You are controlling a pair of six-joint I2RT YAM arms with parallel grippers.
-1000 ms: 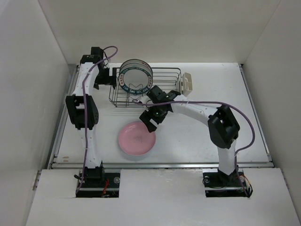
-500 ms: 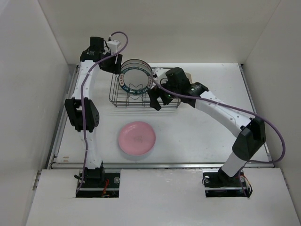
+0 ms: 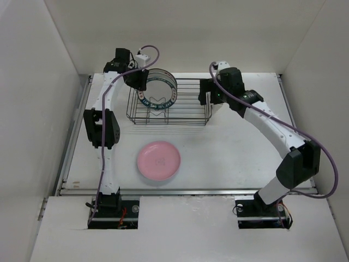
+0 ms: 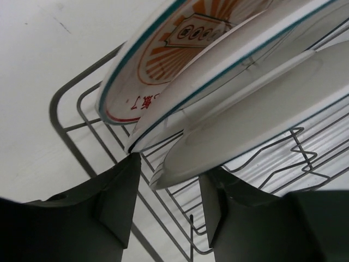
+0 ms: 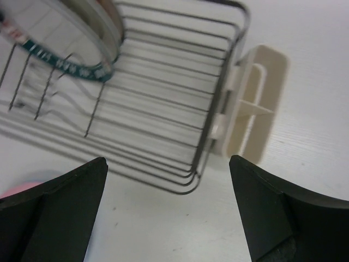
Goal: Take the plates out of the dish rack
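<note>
White links, black joints, purple cables; left hand, right hand matte black.

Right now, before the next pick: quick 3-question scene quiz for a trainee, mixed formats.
1. True or false: the pink plate lies flat on the table, outside the dish rack.
2. Fill in: the right gripper hovers open near the rack's cream ____.
3. Which gripper has the standing plates' edges between its open fingers? A) left gripper B) right gripper

Key: 1 true; 2 cup; 3 A.
</note>
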